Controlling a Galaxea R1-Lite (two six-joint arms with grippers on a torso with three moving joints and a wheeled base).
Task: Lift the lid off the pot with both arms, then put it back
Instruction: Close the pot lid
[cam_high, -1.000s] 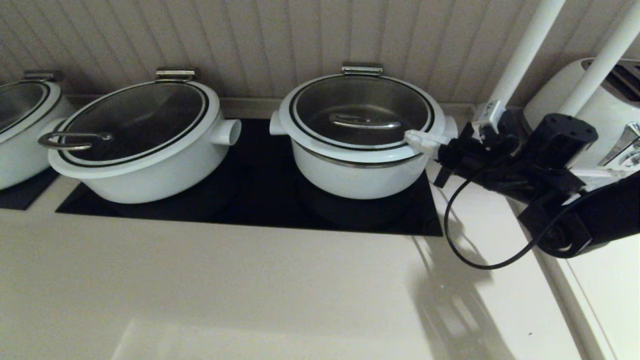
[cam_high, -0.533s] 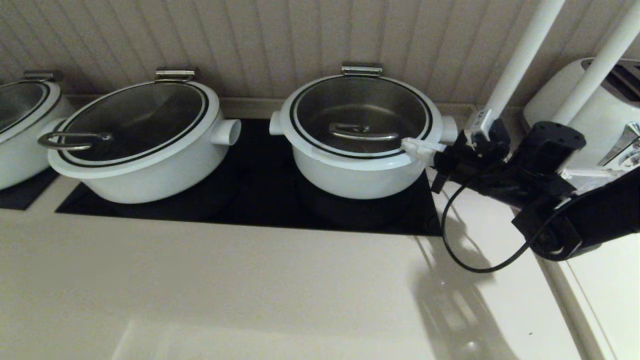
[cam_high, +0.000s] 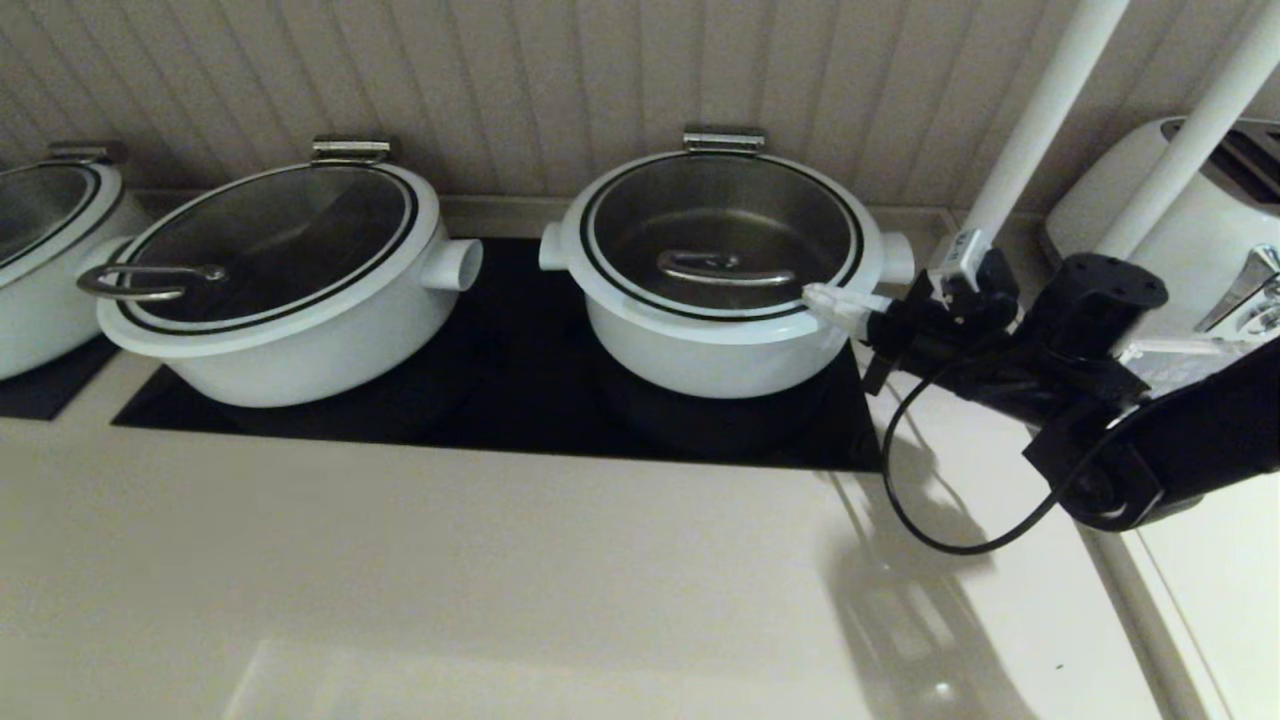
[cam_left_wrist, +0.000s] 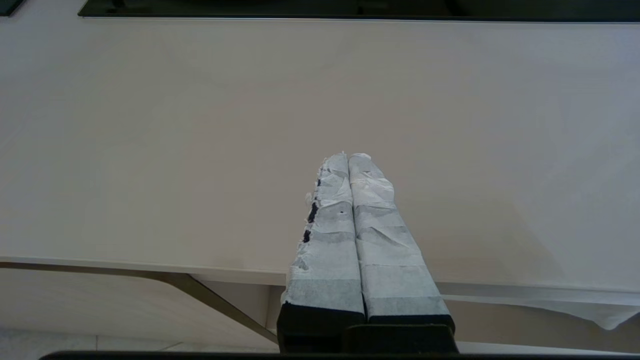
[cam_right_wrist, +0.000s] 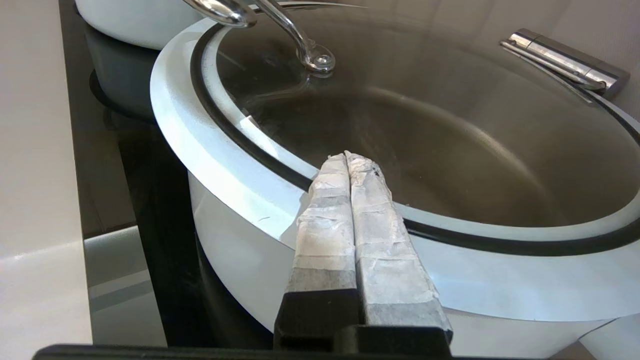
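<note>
The white pot (cam_high: 700, 360) stands on the black cooktop, right of centre. Its glass lid (cam_high: 720, 215), with a white ring, a metal handle (cam_high: 725, 268) and a rear hinge (cam_high: 723, 138), lies flat on the pot. My right gripper (cam_high: 815, 297) is shut and empty, its taped tips over the lid's right front rim. In the right wrist view the gripper (cam_right_wrist: 346, 156) reaches across the white ring onto the glass lid (cam_right_wrist: 450, 125). My left gripper (cam_left_wrist: 348, 156) is shut and empty above the beige counter, out of the head view.
A second white lidded pot (cam_high: 290, 290) stands to the left, a third (cam_high: 40, 240) at the far left. A white toaster (cam_high: 1200, 190) and two white poles (cam_high: 1040, 110) are at the right. The beige counter (cam_high: 500, 580) lies in front of the cooktop (cam_high: 520, 390).
The lid was tilted up off the pot a second ago and now lies flat on it. My right gripper came down a little with it.
</note>
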